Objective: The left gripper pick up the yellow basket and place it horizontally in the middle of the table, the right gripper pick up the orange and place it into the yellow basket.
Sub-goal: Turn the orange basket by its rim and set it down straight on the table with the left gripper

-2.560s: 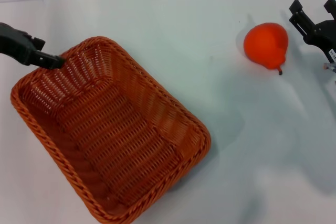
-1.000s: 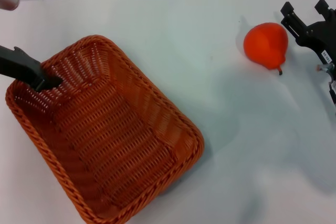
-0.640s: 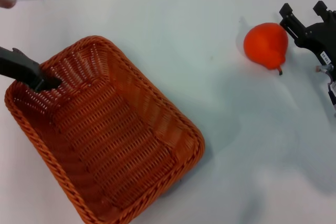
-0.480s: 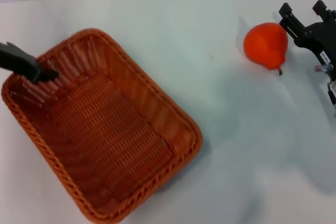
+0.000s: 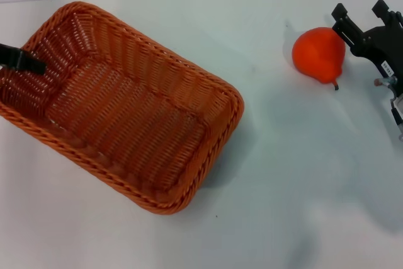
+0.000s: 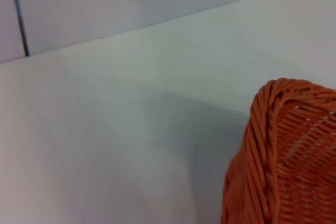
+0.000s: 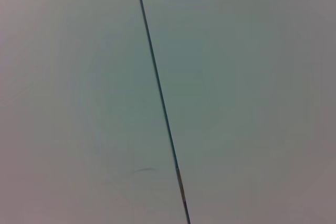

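A lab-like test bench: bare white table (image 5: 189, 17) against seamed white panels

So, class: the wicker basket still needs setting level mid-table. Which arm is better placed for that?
Left. The left gripper is already at the basket's end wall; the right gripper is open beside the orange.

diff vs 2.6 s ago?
The left gripper, gripping the basket by its left end wall, swung it from diagonal toward horizontal and shifted it up the table. The right gripper, jaws open, edged closer to the orange, which stayed put.
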Available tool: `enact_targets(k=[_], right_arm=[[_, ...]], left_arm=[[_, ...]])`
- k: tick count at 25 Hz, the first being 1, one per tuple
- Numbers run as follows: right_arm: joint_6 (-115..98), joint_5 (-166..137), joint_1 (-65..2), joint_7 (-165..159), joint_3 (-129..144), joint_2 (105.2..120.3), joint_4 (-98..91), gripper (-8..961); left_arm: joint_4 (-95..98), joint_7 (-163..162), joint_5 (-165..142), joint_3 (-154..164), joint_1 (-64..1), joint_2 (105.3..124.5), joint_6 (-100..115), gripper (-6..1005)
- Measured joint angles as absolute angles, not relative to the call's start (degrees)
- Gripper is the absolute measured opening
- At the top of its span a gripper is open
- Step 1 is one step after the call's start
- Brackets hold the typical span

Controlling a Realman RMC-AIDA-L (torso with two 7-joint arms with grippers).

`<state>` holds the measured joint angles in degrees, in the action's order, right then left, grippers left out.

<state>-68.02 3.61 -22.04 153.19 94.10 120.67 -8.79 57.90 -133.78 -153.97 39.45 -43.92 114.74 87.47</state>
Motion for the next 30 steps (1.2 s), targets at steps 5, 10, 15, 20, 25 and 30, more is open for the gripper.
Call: enact_targets(k=[5, 10, 15, 20, 25, 30], right_arm=[[-67.47, 3.59, -22.42, 153.19, 94.35, 120.67, -8.79, 925], [-66.62, 3.52, -22.61, 153.19, 94.43, 120.67, -8.78, 923], [-66.48, 3.51, -22.85, 153.19, 94.52, 120.67, -8.79, 921], [-66.44, 3.51, -23.05, 153.19, 95.13, 120.67, -8.79, 919], [-66.44, 3.52, -23.16, 153.19, 95.31, 120.68, -8.79, 917], [-66.44, 3.52, -23.16, 153.19, 95.36, 120.67, -8.79, 915]], left_arm=[[56.81, -135.83, -153.92, 34.92, -44.22, 113.89, 90.25, 159], [54.68, -136.42, -151.4, 30.06, -43.37, 113.57, 90.8, 154], [50.19, -136.3, -146.08, 28.7, -41.85, 112.44, 90.88, 155], [48.87, -136.3, -141.88, 27.43, -39.43, 112.31, 89.78, 155], [49.02, -136.3, -137.18, 25.71, -36.17, 113.77, 86.28, 155], [48.89, -135.84, -136.12, 25.91, -34.35, 114.61, 83.87, 155]])
